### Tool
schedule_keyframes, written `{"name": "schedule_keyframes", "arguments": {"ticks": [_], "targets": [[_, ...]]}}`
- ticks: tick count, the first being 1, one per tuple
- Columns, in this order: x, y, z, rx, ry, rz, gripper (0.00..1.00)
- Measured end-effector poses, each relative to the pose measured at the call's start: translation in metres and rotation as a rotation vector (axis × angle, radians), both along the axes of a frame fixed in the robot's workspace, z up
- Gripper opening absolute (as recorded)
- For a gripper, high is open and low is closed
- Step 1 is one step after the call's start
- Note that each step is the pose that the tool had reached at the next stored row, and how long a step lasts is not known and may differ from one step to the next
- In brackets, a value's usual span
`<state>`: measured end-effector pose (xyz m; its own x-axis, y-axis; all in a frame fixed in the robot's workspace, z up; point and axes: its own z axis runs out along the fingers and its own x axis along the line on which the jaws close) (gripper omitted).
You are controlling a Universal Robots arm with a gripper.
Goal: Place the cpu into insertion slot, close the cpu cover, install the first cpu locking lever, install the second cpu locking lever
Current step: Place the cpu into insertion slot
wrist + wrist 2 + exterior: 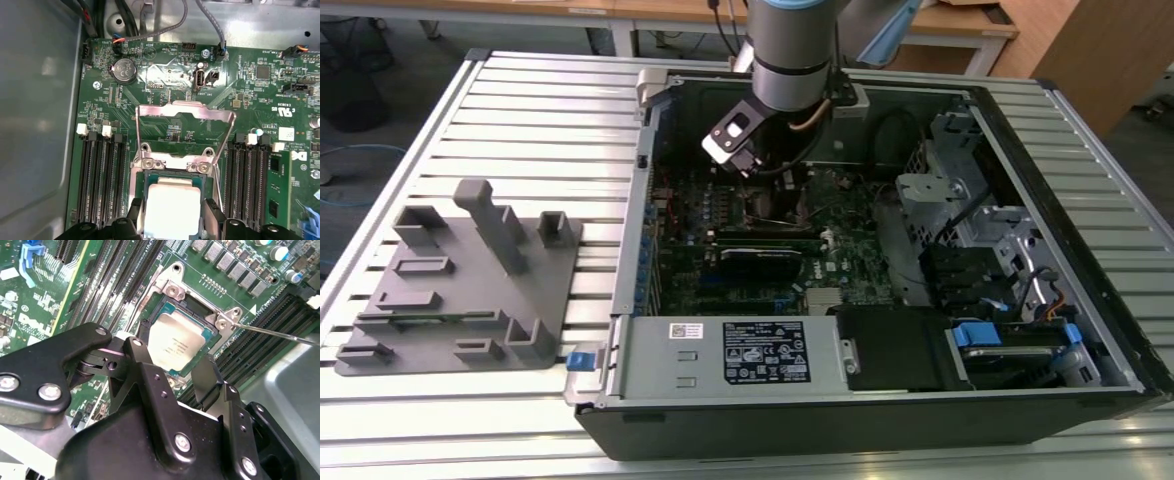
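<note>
CPU (172,210) lies seated in socket (192,305) directly below open gripper (169,355), between its fingers; cover (185,111) stands raised beyond.

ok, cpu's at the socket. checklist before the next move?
1. Dull silver-grey square cpu inside the silvery-rimmed square insertion slot: ok.
2. Cpu edges parallel to the slot's rim, first wrist view: ok.
3. Cpu seated fully flat: cannot tell.
4. Thin silvery windowed cpu cover raised, off the slot: ok.
5. Thin metal lever rod swung out away from the slot: ok.
6. Black gripper straddling the cpu, grip on it: cannot tell.
</note>
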<state>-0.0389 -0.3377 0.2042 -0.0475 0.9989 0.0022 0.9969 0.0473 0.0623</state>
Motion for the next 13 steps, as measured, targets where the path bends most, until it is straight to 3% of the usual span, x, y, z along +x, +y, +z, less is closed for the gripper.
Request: {"name": "schedule_keyframes", "arguments": {"ticks": [5,13], "targets": [[0.0,0.0,0.0076,0.0,0.0,0.0,0.6],[0.0,0.0,0.0079,0.0001,0.0,0.0,0.6]]}}
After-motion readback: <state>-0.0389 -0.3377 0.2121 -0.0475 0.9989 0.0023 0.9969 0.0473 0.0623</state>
